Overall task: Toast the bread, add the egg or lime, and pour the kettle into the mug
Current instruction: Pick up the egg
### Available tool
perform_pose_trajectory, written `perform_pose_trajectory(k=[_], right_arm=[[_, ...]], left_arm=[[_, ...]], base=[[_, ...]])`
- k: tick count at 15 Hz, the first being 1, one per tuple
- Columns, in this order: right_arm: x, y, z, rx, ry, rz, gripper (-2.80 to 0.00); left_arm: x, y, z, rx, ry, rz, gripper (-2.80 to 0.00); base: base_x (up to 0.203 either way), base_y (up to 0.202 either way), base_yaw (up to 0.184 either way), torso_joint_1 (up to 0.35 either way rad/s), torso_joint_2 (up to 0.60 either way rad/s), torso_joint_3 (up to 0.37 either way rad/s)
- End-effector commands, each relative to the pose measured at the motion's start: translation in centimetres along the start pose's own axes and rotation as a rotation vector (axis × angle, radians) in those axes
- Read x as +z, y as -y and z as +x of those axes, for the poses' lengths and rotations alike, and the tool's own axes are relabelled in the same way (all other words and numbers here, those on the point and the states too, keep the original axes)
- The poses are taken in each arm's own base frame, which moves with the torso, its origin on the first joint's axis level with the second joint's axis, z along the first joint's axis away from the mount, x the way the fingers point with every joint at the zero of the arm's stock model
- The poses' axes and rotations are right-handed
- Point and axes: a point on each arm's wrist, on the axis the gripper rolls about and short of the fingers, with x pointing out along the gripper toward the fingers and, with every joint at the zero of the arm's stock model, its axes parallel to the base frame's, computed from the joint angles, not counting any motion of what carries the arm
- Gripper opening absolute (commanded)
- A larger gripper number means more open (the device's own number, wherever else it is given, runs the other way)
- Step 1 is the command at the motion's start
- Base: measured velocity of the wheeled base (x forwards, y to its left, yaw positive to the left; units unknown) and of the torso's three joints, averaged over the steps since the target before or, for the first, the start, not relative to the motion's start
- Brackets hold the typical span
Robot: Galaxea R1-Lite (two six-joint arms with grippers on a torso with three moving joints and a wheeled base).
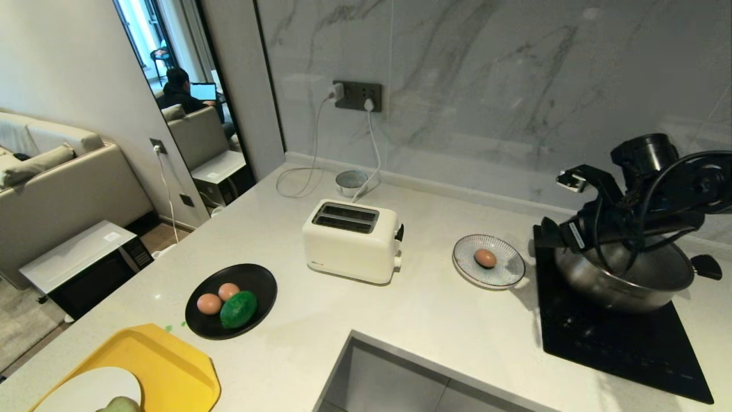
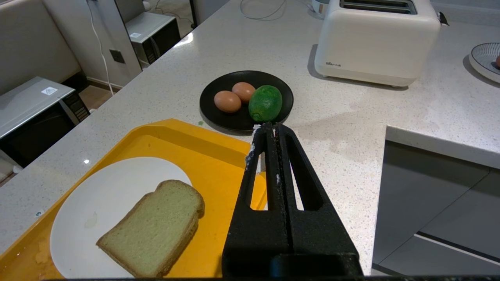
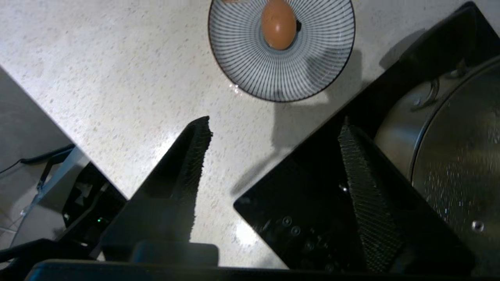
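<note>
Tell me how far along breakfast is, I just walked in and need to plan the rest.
Done: one egg lies on the striped plate. In hand: nothing; the right gripper is open and empty above the counter by that plate, and the left gripper is shut over the yellow tray. Left: the bread sits untoasted on its white plate, and the toaster slots are empty. No kettle or mug is in view.

Counter [image 1: 434, 309] — pale speckled stone, polished. Wall behind it: veined marble, glossy. Toaster [image 1: 351, 240]: smooth cream plastic, satin sheen. Pot [image 1: 626, 277] below the right gripper [image 3: 273, 132]: shiny brushed steel, on a glossy black glass hob [image 1: 617, 343]. Gripper pads [image 3: 197, 156] — black, finely ribbed, matt. Egg [image 3: 278, 24] ahead of them: smooth shell. Lime [image 2: 265, 103] past the left gripper [image 2: 269, 127]: bumpy, shiny. Bread [image 2: 156, 228]: porous crumb.
</note>
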Motion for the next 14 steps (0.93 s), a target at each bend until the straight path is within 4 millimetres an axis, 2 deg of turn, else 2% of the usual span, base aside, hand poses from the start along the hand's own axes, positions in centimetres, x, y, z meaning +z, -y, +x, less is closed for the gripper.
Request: perform_pose_trajectory(k=[1,3,6,9,14], right_arm=[[0.2,0.6,4.2,-0.001,-0.045,-0.003,0.0],[0.7,0.8,6.0,-0.049,-0.076,-0.012,0.0],[2.0,1.0,6.9,-0.043,-0.112,-0.017,0.0],[2.6,1.5,8.8,-0.036,-0.124,-0.017,0.0],[2.7,1.2,9.6,-0.017,-0.12,-0.018,0.0]], left_arm=[[0.0,0.0,0.0,0.0,0.0,0.0,-2.8],[0.0,0.0,0.0,0.0,0.0,0.0,-2.8],[0.0,0.0,0.0,0.0,0.001,0.0,-2.8],[0.0,0.0,0.0,0.0,0.001,0.0,-2.8],[0.0,0.0,0.0,0.0,0.001,0.0,-2.8]], base=[[0.0,0.0,0.0,0.0,0.0,0.0],[0.0,0.0,0.0,0.0,0.0,0.0],[0.0,0.0,0.0,0.0,0.0,0.0],[0.0,0.0,0.0,0.0,0.0,0.0],[0.0,0.0,0.0,0.0,0.0,0.0]])
